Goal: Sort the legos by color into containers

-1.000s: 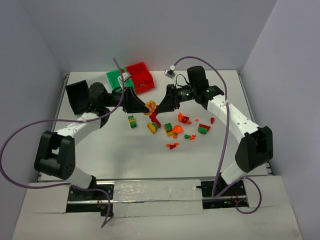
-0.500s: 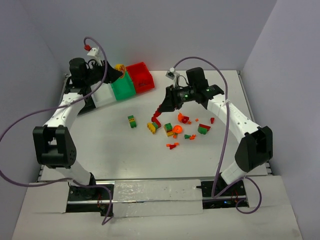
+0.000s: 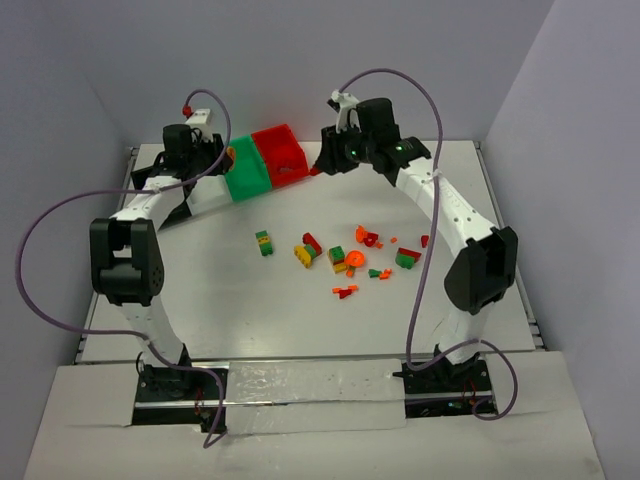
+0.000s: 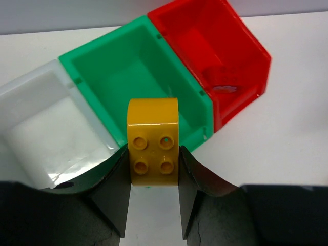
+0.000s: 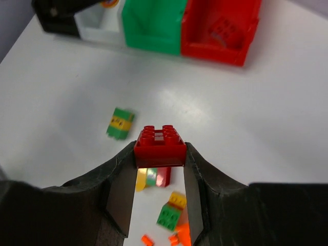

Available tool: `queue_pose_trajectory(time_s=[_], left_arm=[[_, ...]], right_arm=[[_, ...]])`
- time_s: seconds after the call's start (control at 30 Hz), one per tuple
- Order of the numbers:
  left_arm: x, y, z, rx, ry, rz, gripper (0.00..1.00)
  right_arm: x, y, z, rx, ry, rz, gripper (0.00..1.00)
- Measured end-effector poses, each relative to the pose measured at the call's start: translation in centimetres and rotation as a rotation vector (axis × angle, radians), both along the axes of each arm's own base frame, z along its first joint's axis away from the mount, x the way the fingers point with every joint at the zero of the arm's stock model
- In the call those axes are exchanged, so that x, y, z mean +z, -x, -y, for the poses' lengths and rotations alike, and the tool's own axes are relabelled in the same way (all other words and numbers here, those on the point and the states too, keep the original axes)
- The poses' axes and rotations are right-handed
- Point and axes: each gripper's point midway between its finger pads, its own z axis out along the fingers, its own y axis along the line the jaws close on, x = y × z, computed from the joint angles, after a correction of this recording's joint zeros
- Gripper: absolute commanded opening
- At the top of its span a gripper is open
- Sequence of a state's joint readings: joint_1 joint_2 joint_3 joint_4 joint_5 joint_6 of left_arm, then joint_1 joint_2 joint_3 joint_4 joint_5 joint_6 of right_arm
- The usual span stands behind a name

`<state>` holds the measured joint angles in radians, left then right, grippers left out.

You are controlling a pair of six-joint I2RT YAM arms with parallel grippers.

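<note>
From above, found white bin (image 3: 205,192), green bin (image 3: 246,172) and red bin (image 3: 281,154) in a row at the table's (image 3: 250,310) far edge, loose legos (image 3: 352,256) mid-table, left gripper (image 3: 224,152) at the green bin, right gripper (image 3: 318,166) just beside the red bin. At the left wrist, saw jaws clamped on a yellow brick (image 4: 152,137) over the green bin's near corner. At the right wrist, saw jaws clamped on a red brick (image 5: 160,144), red bin ahead.

Glossy plastic bins (image 4: 138,66), bricks (image 4: 152,138); matt white table (image 3: 250,310).
</note>
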<state>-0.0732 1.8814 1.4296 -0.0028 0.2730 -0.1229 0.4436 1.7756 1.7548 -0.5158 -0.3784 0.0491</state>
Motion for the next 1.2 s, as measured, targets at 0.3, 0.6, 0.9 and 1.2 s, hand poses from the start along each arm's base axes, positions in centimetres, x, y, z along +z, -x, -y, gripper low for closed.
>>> queue_pose_trajectory(time_s=[0.3,0.6,0.9,1.2], left_arm=[[-1.9,0.8,-4.2,0.157,-0.138,-0.046,0.00],[-3.1,1.6,-7.0,0.243,-0.226,-0.103,0.04],[-3.1,1.6,-8.4,0.288,-0.254,-0.129,0.20],[-5.2,1.2,-9.5,0.300,-0.269,-0.192,0.85]], right_arm=[[-0.1,-8.0,-2.6,-0.104,0.037,0.145,0.00],[-4.9,-12.0,-7.3,-0.123,0.032,0.228,0.00],[-7.1,-16.0,-10.5,-0.177,-0.008,0.339,0.00],[-7.2,-19.0,-11.0,-0.268,-0.040,0.440,0.04]])
